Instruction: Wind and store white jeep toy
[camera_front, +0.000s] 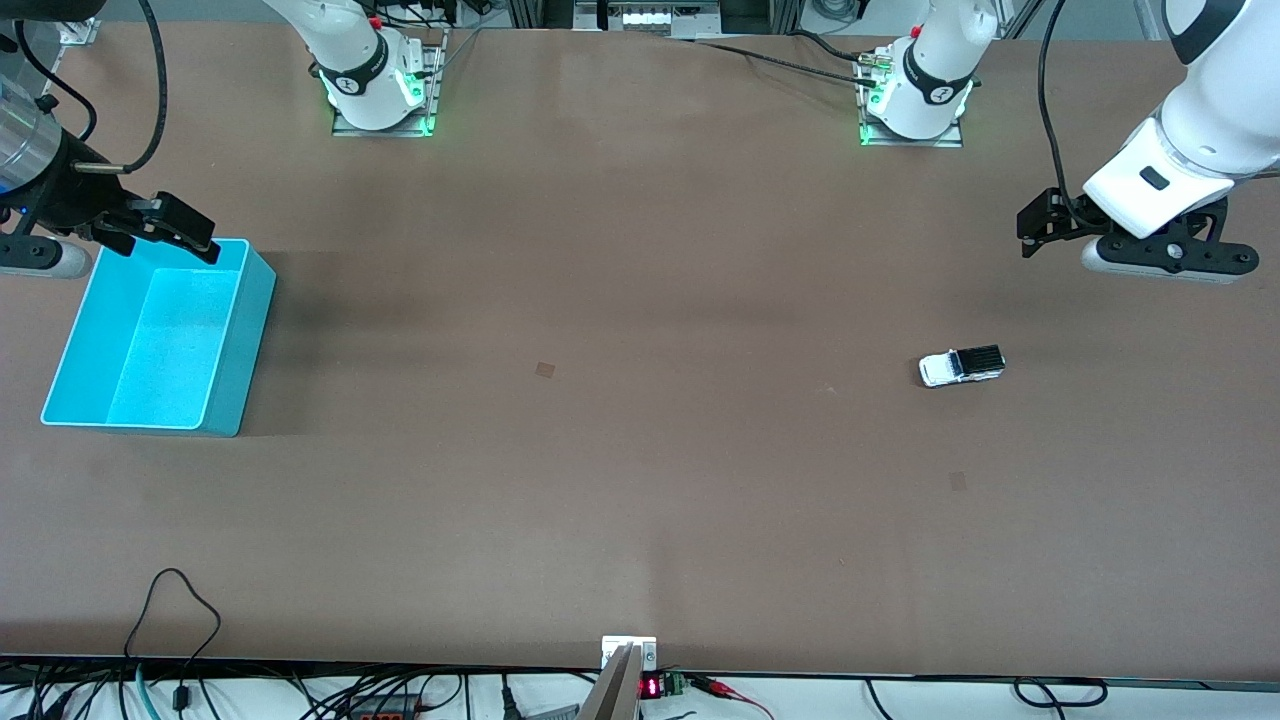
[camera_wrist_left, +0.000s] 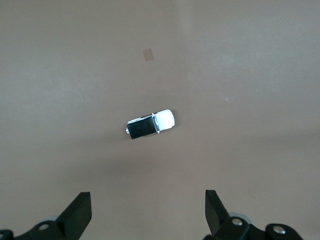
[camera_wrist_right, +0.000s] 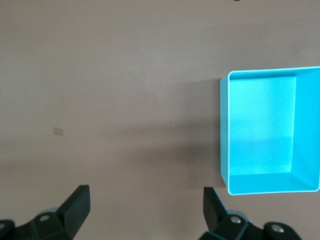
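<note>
The white jeep toy (camera_front: 961, 366) (camera_wrist_left: 150, 125) stands on its wheels on the brown table, toward the left arm's end, its black ribbed roof up. My left gripper (camera_front: 1045, 225) (camera_wrist_left: 147, 197) hangs open and empty over bare table beside the jeep, well above it. A cyan bin (camera_front: 245, 340) (camera_wrist_right: 223, 135) sits empty at the right arm's end of the table. My right gripper (camera_front: 175, 228) (camera_wrist_right: 146, 194) hovers open over the table beside the bin's rim, holding nothing.
Two small tape squares mark the table top (camera_front: 545, 369) (camera_front: 958, 481). Both arm bases (camera_front: 380, 90) (camera_front: 915, 100) stand along the table's edge farthest from the front camera. Cables (camera_front: 180, 620) run along the edge nearest that camera.
</note>
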